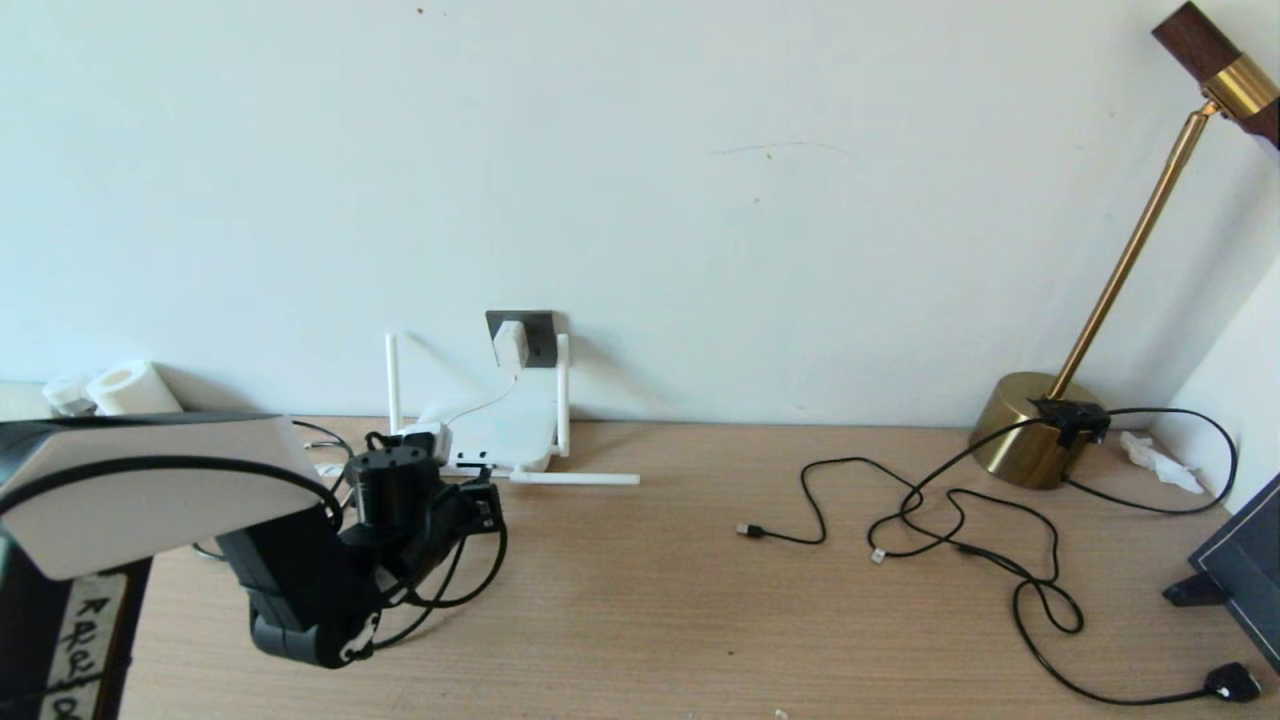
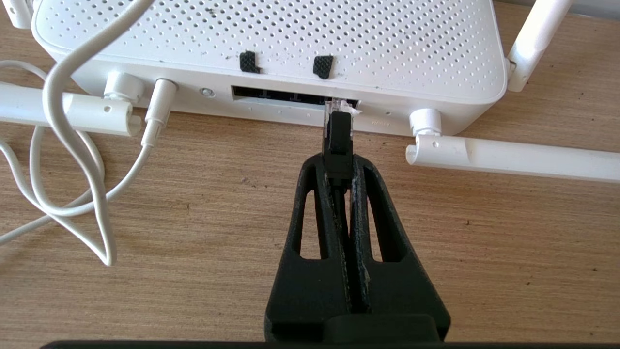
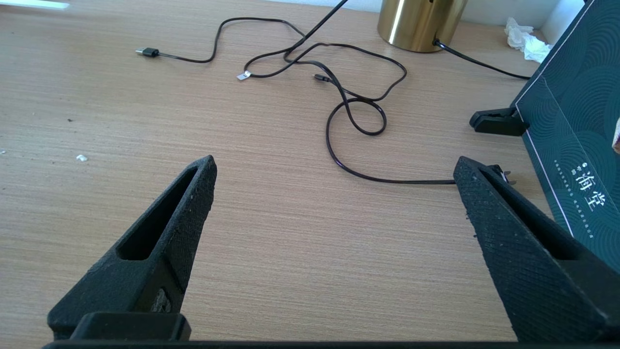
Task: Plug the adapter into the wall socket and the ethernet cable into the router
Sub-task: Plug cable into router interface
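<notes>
The white adapter [image 1: 510,345] sits plugged in the dark grey wall socket [image 1: 537,335], its thin white cord [image 2: 72,145] running down to the router. The flat white router [image 1: 510,430] lies against the wall; its ported edge [image 2: 290,99] faces my left gripper [image 2: 338,162]. That gripper [image 1: 478,500] is shut on the black ethernet cable [image 2: 337,140], just behind its clear connector [image 2: 339,107], whose tip is at the mouth of the rightmost port. My right gripper [image 3: 334,167] is open over bare table, out of the head view.
A brass lamp base [image 1: 1030,425] stands at the back right, with thin black cords [image 1: 960,520] looping over the table and a black plug [image 1: 1235,682] near the front right. A dark box [image 3: 576,145] stands at the right edge. Router antennas [image 2: 508,157] lie flat beside the ports.
</notes>
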You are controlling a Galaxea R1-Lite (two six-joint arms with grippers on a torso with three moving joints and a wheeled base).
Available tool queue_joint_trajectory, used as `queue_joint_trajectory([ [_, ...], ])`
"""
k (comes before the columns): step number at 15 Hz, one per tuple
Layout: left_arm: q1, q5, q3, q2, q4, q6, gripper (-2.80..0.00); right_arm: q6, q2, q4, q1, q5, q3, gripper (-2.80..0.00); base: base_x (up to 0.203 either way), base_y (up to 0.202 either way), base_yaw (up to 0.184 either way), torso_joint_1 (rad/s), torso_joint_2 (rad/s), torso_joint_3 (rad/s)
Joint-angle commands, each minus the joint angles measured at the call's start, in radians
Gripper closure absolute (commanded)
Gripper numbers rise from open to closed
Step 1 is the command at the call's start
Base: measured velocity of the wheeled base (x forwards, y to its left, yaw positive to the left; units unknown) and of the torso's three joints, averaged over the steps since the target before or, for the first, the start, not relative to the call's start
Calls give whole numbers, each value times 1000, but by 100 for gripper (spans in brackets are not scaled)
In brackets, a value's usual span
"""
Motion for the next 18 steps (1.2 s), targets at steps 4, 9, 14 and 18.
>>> queue_joint_trajectory([
  [4,0,3,-12,2,-4,1,0,-1,2,1,0,2,0,-280,0,0,0,0,0,0],
  [9,0,3,-13,8,-4,14,0,-1,2,1,0,2,0,-280,0,0,0,0,0,0],
  [14,0,5,-14,8,-4,14,0,-1,2,1,0,1,0,-280,0,0,0,0,0,0],
  [18,0,5,-20,9,-4,36,0,-1,2,1,0,2,0,-280,0,0,0,0,0,0],
])
